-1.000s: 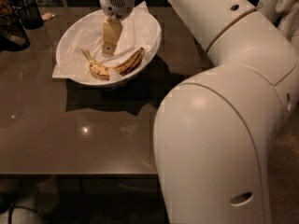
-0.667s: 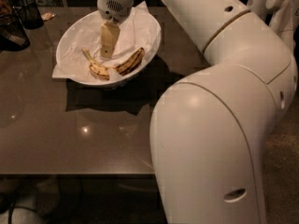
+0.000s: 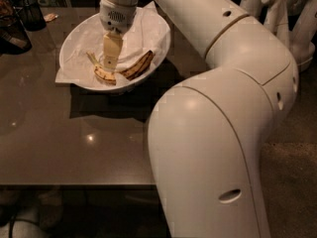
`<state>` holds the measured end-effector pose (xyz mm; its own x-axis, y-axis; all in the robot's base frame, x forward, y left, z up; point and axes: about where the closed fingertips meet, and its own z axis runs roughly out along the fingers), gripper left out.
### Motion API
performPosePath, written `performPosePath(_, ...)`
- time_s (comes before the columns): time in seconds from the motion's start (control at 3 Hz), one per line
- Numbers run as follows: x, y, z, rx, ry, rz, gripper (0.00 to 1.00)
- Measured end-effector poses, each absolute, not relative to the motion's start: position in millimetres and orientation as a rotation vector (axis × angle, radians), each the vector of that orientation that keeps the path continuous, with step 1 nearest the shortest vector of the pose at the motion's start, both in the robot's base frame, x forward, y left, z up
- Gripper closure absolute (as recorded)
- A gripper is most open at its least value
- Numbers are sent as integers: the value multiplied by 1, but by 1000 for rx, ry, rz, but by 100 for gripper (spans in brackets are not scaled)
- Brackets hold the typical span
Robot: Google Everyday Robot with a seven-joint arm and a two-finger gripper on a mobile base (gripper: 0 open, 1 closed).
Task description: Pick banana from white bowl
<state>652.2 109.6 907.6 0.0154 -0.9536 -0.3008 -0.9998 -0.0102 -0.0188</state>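
The white bowl (image 3: 158, 38) stands on the brown table at the upper left, lined with crumpled white paper. The brown-speckled banana (image 3: 136, 67) lies curved in the bowl's near half, its thin stem pointing up-left. My gripper (image 3: 110, 66) hangs straight down from the white arm into the bowl. Its tip is near the banana's middle and covers part of it. My large white arm fills the right and middle of the view.
Small dark containers (image 3: 30, 13) and a dark object (image 3: 12, 36) stand at the table's far left corner. Other white robot parts (image 3: 280, 14) stand at the upper right. The table's front edge (image 3: 74, 185) runs across the lower left.
My gripper has lowered and shifted slightly left inside the bowl, down towards the banana's middle. The bowl and the banana have not moved.
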Motion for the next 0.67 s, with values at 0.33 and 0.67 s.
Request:
performPosePath(0.33, 653, 114, 898, -2072, 2049, 316, 36)
performPosePath(0.67, 656, 115, 890, -2075, 2066, 319, 37)
